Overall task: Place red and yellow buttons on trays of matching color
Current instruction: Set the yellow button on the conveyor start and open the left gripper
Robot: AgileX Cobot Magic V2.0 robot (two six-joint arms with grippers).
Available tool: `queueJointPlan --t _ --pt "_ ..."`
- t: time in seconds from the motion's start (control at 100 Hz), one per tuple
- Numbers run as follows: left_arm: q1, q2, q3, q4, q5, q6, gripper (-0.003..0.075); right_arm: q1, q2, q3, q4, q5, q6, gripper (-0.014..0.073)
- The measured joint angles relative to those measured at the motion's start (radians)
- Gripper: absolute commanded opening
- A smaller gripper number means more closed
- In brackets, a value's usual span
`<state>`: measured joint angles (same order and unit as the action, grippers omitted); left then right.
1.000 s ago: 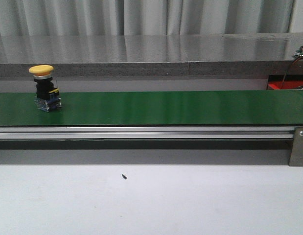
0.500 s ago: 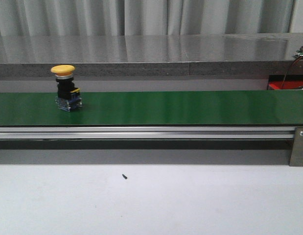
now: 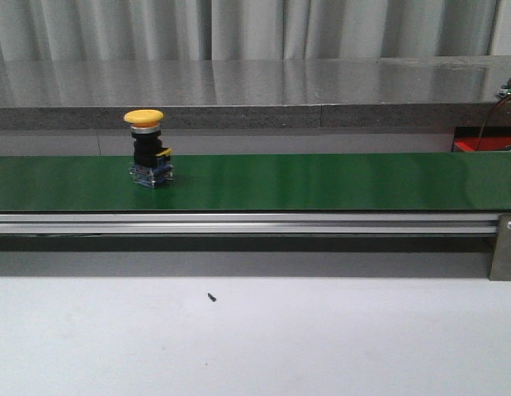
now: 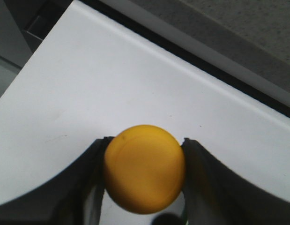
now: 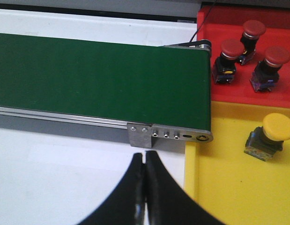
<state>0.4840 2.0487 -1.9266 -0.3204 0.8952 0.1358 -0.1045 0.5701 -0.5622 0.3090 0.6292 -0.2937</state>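
The belt button [image 3: 148, 153] had moved on again: over the last second it rode rightward along the belt [image 3: 321, 181], from near the left edge of the front view to about 1 third of the way across, upright all the way, yellow cap on top. I'd judge that the conveyor was running and was feeding it toward the trays, with most of the green run ahead of it. The left gripper [image 4: 145, 141] had its fingers closed against the cap of a held button [image 4: 144, 180], also yellow, above white table; where that arm sat relative to the belt, the pictures did not show. Further right, the right gripper [image 5: 145, 157] was pinched tight with nothing in it, waiting just off the belt's end bracket. Beyond that end lay the red tray [image 5: 238, 93] with 3 red buttons in view and, touching it on the near side, the yellow tray [image 5: 219, 187] with 1 tray button [image 5: 271, 136]. The table [image 3: 321, 338] was plain white apart from 1 dark speck [image 3: 210, 297]; a grey ledge [image 3: 238, 82] and a pale curtain [image 3: 238, 29] closed off the back.
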Motion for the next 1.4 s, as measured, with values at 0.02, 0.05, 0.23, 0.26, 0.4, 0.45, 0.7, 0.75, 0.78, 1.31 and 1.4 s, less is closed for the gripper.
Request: queueJointPlan --t 0.02,0.05,0.23,0.26,0.4,0.45,0.7,0.75,0.78,1.31,1.4 --pt "-0.003 -0.017 0.013 0.0 0.0 0.002 0.028 0.0 0.0 0.0 0.0 0.0 0.0 -0.002" --pt "-0.011 -0.04 0.032 -0.002 0.003 0.007 0.028 0.0 0.0 0.0 0.0 0.0 0.0 -0.002" --pt "-0.066 -0.191 0.203 -0.012 -0.005 0.033 0.028 0.0 0.0 0.0 0.0 0.0 0.0 -0.002" --pt "-0.079 -0.214 0.233 -0.017 -0.009 0.033 0.028 0.0 0.0 0.0 0.0 0.0 0.0 -0.002" --pt "-0.116 -0.308 0.368 -0.021 -0.033 0.039 0.028 0.0 0.0 0.0 0.0 0.0 0.0 -0.002" --pt "-0.123 -0.323 0.409 -0.021 -0.047 0.041 0.028 0.0 0.0 0.0 0.0 0.0 0.0 -0.002" --pt "-0.145 -0.33 0.561 -0.021 -0.122 0.056 0.0281 0.0 0.0 0.0 0.0 0.0 0.0 -0.002" --pt "-0.145 -0.329 0.574 -0.023 -0.135 0.058 0.0283 0.0 0.0 0.0 0.0 0.0 0.0 -0.002" --pt "-0.145 -0.329 0.579 -0.023 -0.14 0.06 0.029 0.0 0.0 0.0 0.0 0.0 0.0 -0.002" --pt "-0.145 -0.351 0.588 -0.051 -0.136 0.097 0.0575 0.0 0.0 0.0 0.0 0.0 0.0 -0.002" --pt "-0.146 -0.394 0.588 -0.081 -0.113 0.139 0.0564 0.0 0.0 0.0 0.0 -0.002 0.0 -0.002"
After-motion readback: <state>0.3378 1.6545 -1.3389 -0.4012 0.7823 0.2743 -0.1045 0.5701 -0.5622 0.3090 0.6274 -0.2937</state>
